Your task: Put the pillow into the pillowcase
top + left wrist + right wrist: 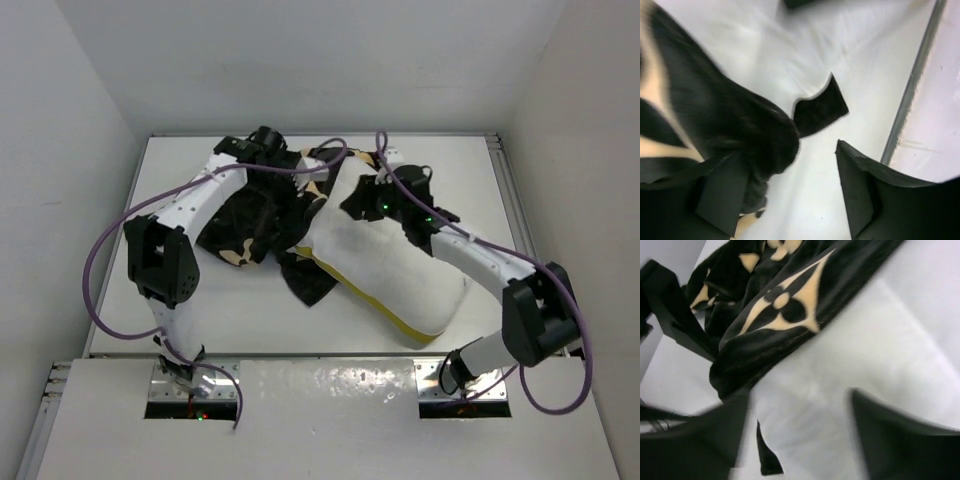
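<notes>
Right wrist view, nearest the lens: the two dark fingers of the right gripper are spread wide, with nothing pinched between them. Just beyond their tips lies the hem of the pillowcase, black with a tan flower motif. The white surface under the gap is probably the pillow, but I cannot tell for certain from this view.

Left wrist view: the left gripper is also parted. Black fabric is bunched against one finger, well short of the other, so it is not clamped.

Top view: the pillow lies on the table. Its long axis is diagonal, from far centre to near right, and yellow piping shows along its near-left edge. The pillowcase is crumpled to the left of the pillow, and a flap of it lies at the pillow's far end. Most of the pillow is bare.

Key relation: the case sits at the far-left end of the pillow's axis.
- The right gripper hovers at that far end, beside the hem, and is nearer to the pillow.
- The left gripper is farther left, over the bunched cloth.

Judgement: insertion has barely begun. The next move needs both grippers on the hem, drawing it toward near right along the axis. Risk: the jaws could catch only one layer of cloth.
</notes>
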